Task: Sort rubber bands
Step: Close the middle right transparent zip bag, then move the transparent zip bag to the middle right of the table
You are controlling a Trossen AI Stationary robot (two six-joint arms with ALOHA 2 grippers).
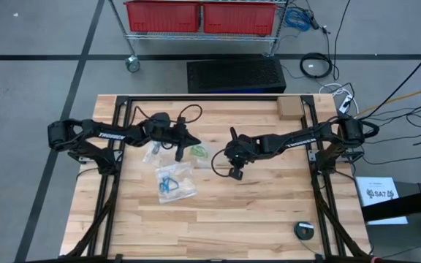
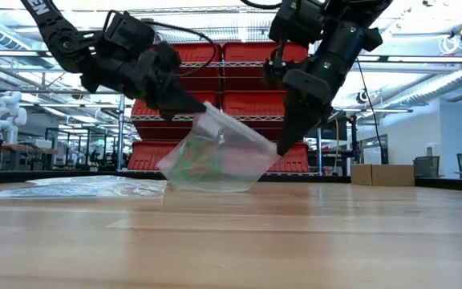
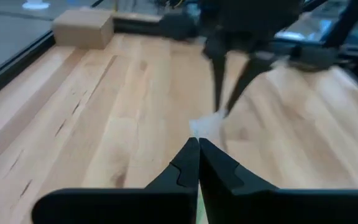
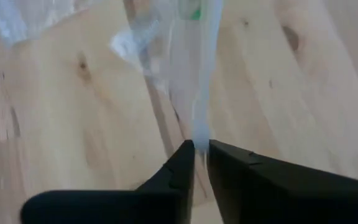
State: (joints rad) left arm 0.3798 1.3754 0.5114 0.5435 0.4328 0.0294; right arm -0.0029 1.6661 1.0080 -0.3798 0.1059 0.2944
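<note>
A clear plastic bag (image 2: 215, 164) with green rubber bands (image 2: 192, 160) inside is stretched between my two grippers at mid-table, its bottom edge (image 2: 211, 189) resting on the wood. My left gripper (image 2: 192, 107) is shut on the bag's higher end and comes from the table's left. My right gripper (image 2: 283, 148) is shut on the lower end and points steeply down. The high view shows the same bag (image 1: 198, 151) between my left gripper (image 1: 190, 143) and my right gripper (image 1: 225, 155). My left gripper pinches the bag's top edge at its raised corner (image 2: 204, 114) between its two fingers, slanting down from the table's left. That end is held up while the bag's bottom stays on the table. My right gripper pinches the other end of the top edge (image 4: 199, 134) between its fingertips, from above and pointing steeply down. The plastic runs away from the fingers toward my left gripper, sloping up.
A second clear bag with blue bands (image 1: 172, 183) lies nearer the table's front, and a third bag (image 1: 152, 153) lies under my left arm. A cardboard box (image 1: 289, 108) stands at the far right; a round dark object (image 1: 304, 230) sits near the front right corner.
</note>
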